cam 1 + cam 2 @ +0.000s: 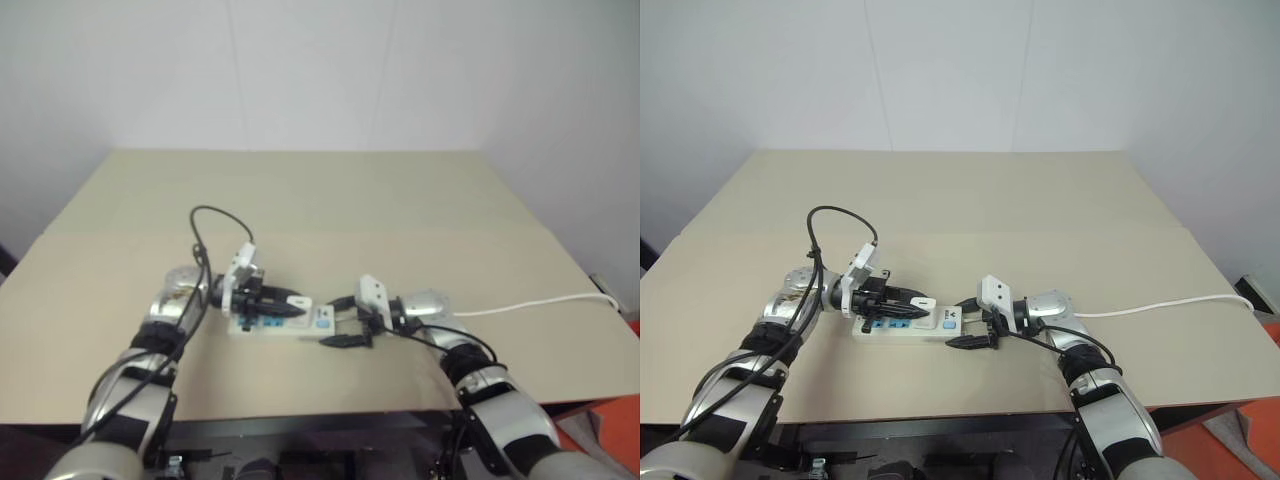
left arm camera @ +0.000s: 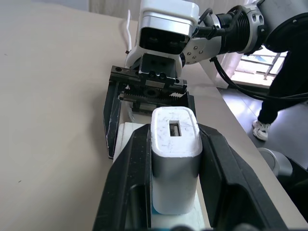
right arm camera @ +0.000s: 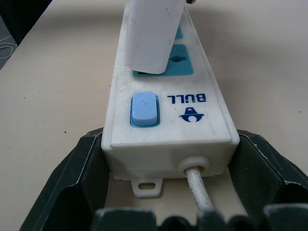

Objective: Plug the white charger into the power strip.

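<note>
Reaching in from the left, the left gripper (image 1: 902,297) is clamped on the white charger (image 2: 175,163), one black finger (image 2: 132,185) pressed to each side, so the block sits between its fingertips and directly over the power strip (image 1: 902,327). The relation that matters lies straight below that grip: the charger stands on its long axis, upright or close to it, with its lower end at the blue socket panel (image 3: 183,65) nearest the strip's button (image 3: 144,109); whether the prongs are already partly in the holes cannot be told. The strip's own long axis runs from one gripper to the other, so a downward push would go across it, not along it. The left arm is plainly the nearer one to the charger, since it holds it. Further right, the right gripper (image 1: 975,322) stands wide, its two fingers (image 3: 72,178) flanking the cable end of the strip, close to both side walls; it looks placed to brace the bar, though contact with either wall is not certain. From that end the thin white cable (image 1: 1160,306) leaves past the right wrist and trails off toward the table (image 1: 990,200) edge. Nothing seems to block the socket; the likely risk is a slight tilt of the charger, or the strip sliding under the push.
</note>
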